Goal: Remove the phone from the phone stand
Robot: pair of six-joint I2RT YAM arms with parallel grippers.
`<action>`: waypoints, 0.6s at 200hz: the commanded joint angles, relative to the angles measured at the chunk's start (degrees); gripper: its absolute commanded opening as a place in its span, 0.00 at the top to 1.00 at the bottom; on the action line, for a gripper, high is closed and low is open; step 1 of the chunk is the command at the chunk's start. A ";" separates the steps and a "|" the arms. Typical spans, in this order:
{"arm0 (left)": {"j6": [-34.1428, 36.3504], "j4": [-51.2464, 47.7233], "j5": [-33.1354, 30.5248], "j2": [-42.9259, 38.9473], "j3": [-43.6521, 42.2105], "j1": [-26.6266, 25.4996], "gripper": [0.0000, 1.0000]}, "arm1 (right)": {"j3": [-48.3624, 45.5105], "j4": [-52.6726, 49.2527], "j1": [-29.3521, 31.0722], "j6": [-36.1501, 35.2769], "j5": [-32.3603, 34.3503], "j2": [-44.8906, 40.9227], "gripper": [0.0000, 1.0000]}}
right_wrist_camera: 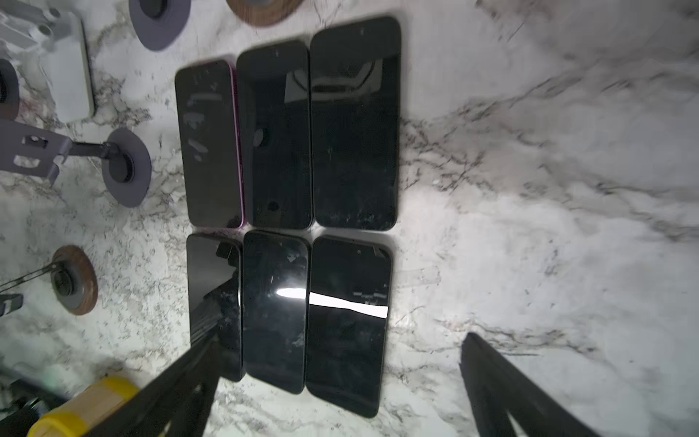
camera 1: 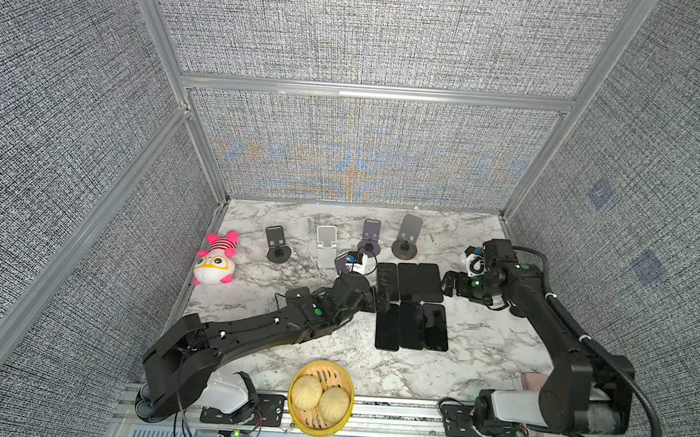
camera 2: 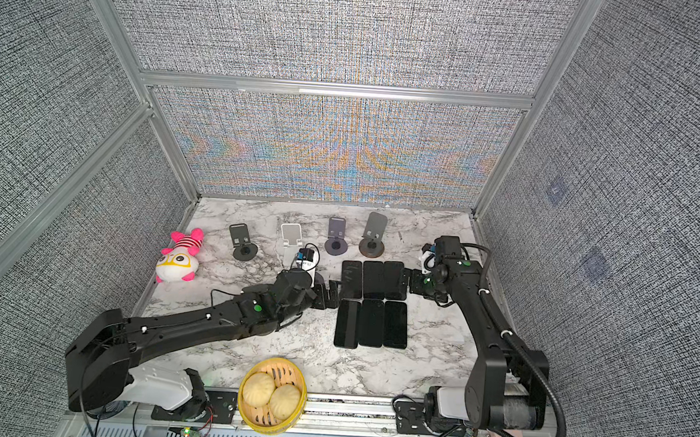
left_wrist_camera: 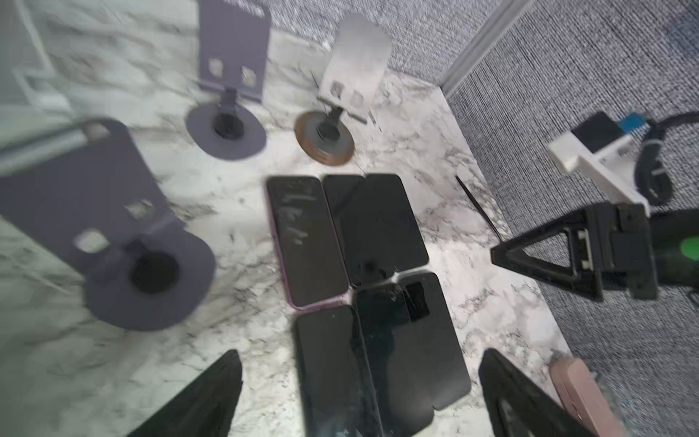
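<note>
Several dark phones lie flat on the marble in two rows. The back-left one has a purple case. Several phone stands line the back: a white one, a purple one and a wood-based one. None holds a phone. My left gripper is open at the left edge of the phones. My right gripper is open beside the back-right phone, holding nothing.
A pink-and-white plush toy lies at the left edge of the table. A yellow bamboo steamer with two buns sits at the front. Another purple stand stands close to my left wrist. Woven grey walls enclose three sides.
</note>
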 commanded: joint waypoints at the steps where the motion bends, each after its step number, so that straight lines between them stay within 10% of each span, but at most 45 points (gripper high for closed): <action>1: 6.36 -10.92 -7.75 -3.73 1.06 1.87 0.01 | -1.70 6.78 0.15 0.93 6.86 -3.96 0.01; 72: 22.02 -24.50 -23.75 -24.85 0.09 17.74 0.01 | -13.50 24.10 0.16 -1.42 17.32 -14.13 0.01; 120: 33.46 -13.02 -34.01 -39.00 -12.84 31.08 0.01 | -21.08 36.59 0.37 0.15 21.25 -11.23 0.01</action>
